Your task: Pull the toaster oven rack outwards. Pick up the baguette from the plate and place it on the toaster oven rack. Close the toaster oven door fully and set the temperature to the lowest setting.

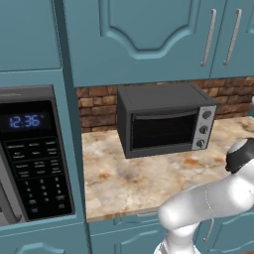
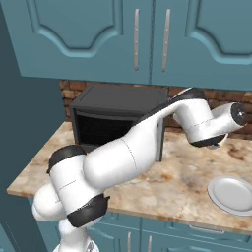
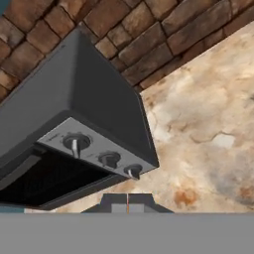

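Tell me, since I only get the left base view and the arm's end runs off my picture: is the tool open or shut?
Observer: Shut. In the hand view the tool has its tips pressed together, with nothing between them.
Operator: What is it facing?
Observer: The toaster oven, at its silver panel; the three knobs sit just ahead of the tips.
Operator: Anything on the counter right of the oven?
Observer: In the right base view a white plate lies on the counter, with nothing on it.
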You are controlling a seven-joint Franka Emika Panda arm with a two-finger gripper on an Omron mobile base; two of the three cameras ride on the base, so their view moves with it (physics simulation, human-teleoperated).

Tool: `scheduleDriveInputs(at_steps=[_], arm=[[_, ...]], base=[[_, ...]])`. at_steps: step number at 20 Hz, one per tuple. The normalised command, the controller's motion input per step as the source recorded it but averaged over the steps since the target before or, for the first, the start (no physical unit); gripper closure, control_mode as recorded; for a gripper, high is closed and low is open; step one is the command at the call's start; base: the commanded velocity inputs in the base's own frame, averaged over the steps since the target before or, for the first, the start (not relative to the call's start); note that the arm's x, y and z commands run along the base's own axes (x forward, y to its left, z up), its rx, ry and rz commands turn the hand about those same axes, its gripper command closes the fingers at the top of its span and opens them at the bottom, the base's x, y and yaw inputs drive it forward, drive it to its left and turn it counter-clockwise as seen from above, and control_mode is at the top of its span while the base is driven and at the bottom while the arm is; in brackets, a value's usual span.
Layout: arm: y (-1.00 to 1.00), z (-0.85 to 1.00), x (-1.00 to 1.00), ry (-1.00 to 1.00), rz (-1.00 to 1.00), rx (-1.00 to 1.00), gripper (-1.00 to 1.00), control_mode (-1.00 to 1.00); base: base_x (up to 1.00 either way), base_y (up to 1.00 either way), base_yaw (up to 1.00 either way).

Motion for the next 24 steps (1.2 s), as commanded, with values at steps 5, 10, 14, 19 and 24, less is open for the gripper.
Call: scheduleDriveInputs(at_steps=[5,10,14,19,24], arm=[[0.15,-0.45,0.0,-0.3,0.0,0.29,1.0,-1.0],[0.31,-0.02,0.15,-0.08,-0.02,0.13,1.0,-1.0],[0.54,0.0,0.29,0.1,0.0,0.0,1.0,-1.0],[0.45,0.0,0.17,0.05,0.0,0.0,1.0,-1.0],[0.52,-0.05,0.05,-0.03,-0.02,0.0,1.0,-1.0]], base=[[0.0,0.0,0.0],[0.0,0.0,0.0],[0.0,0.0,0.0],[0.0,0.0,0.0],[0.0,0.0,0.0]])
